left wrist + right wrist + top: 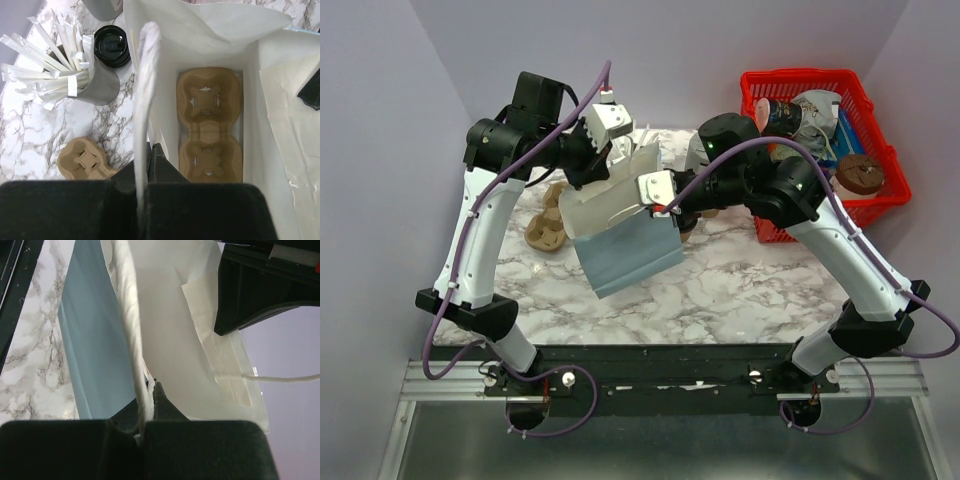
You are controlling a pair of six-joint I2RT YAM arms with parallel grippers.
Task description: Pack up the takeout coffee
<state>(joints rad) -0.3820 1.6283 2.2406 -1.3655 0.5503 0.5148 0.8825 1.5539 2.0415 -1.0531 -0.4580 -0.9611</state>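
You see the top view lit softly and evenly from above, with only weak shadows on the marble table (740, 280). In both wrist views the white paper bag (210, 35) is very bright, almost washed out in the upper part of the frame. The left gripper (150, 152) and the right gripper (148, 390) at the lower edge are dark and out of focus.

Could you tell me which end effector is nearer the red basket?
Right. The right end effector grips the paper bag left of the red basket; the left end effector grips the bag farther left.
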